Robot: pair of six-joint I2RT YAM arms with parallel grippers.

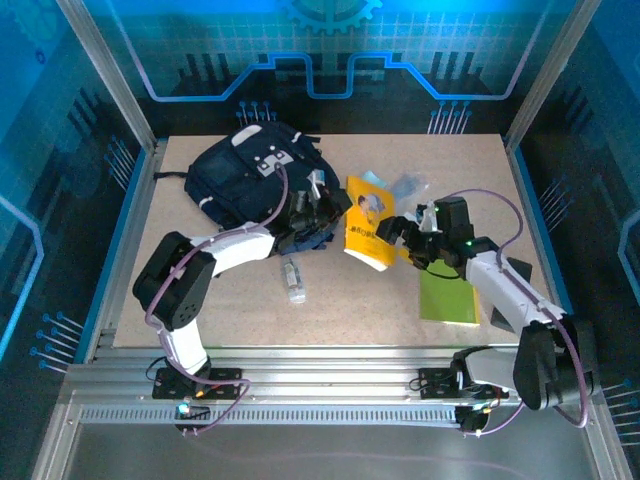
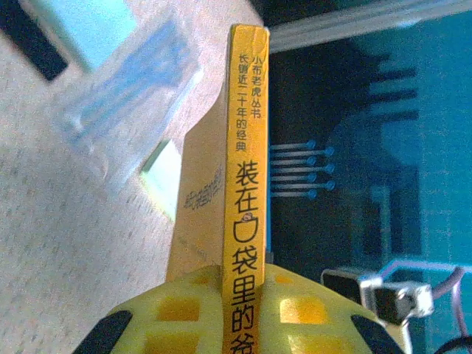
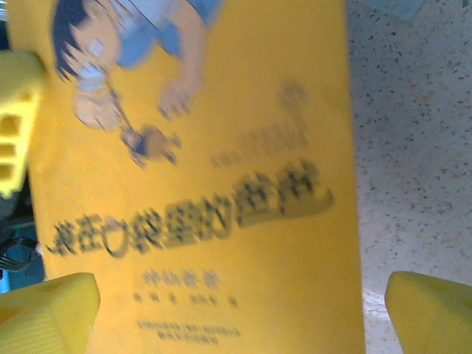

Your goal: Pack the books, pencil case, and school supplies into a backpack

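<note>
My left gripper (image 2: 247,299) is shut on the spine of the yellow book (image 2: 247,140), which it holds upright on its edge. In the top view the yellow book (image 1: 368,228) stands tilted at mid-table, between the left gripper (image 1: 322,207) and the right gripper (image 1: 404,233). The right gripper (image 3: 240,313) is open, its fingers (image 3: 431,310) spread wide before the cartoon cover (image 3: 206,184). The navy backpack (image 1: 245,170) lies at the back left. The lime-green book (image 1: 447,298) lies flat by the right arm. The clear pencil case (image 2: 125,96) lies beyond the yellow book.
A short clear tube (image 1: 292,278) lies on the table in front of the left arm. A yellow-green pad (image 2: 162,177) and a pale-blue pad (image 2: 85,22) sit near the pencil case. Metal posts and blue panels wall the table (image 1: 200,300) on three sides.
</note>
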